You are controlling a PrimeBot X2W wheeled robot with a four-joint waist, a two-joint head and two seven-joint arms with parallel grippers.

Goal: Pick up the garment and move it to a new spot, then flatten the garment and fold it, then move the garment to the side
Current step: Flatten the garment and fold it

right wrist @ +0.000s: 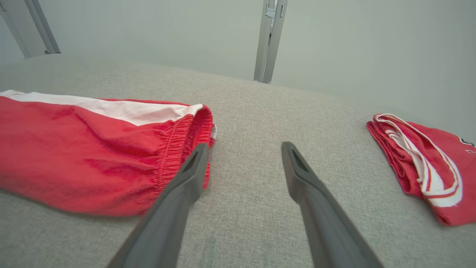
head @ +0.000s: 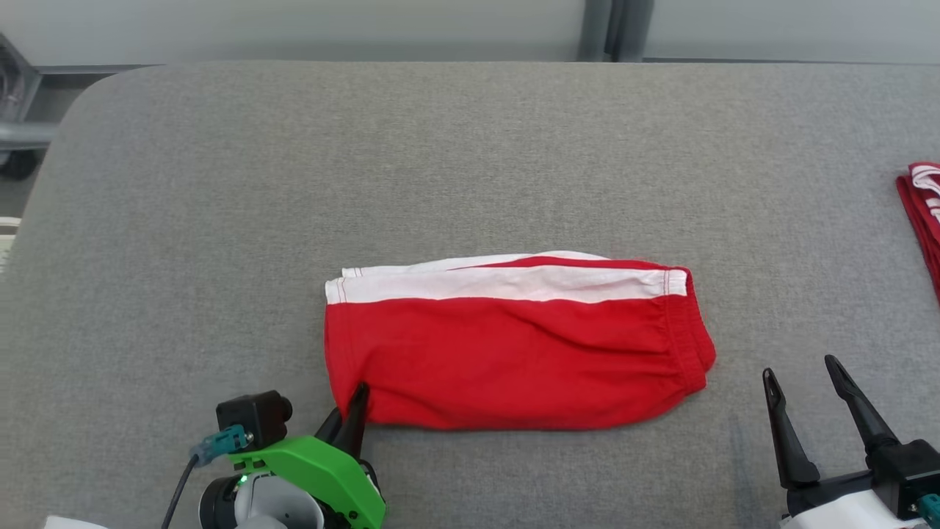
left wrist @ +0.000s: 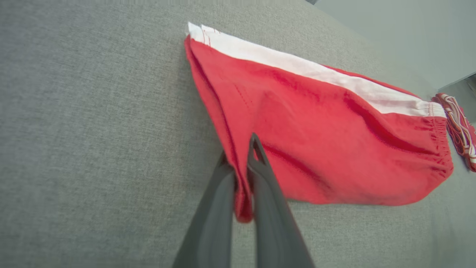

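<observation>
The garment (head: 514, 349) is a pair of red shorts with a white side stripe, folded lengthwise and lying in the middle of the grey table (head: 470, 162). My left gripper (head: 351, 411) is shut on the garment's near left corner; in the left wrist view the red cloth (left wrist: 316, 126) is pinched between the two dark fingers (left wrist: 267, 201) of the left gripper (left wrist: 240, 160). My right gripper (head: 804, 371) is open just right of the waistband end, touching nothing. In the right wrist view the garment (right wrist: 85, 152) lies left of the open right gripper (right wrist: 243, 149).
A second folded red and white garment (head: 924, 213) lies at the table's right edge, seen also in the right wrist view (right wrist: 427, 167) and left wrist view (left wrist: 459, 130). The table's rounded far left corner (head: 95, 95) and far edge border a pale wall.
</observation>
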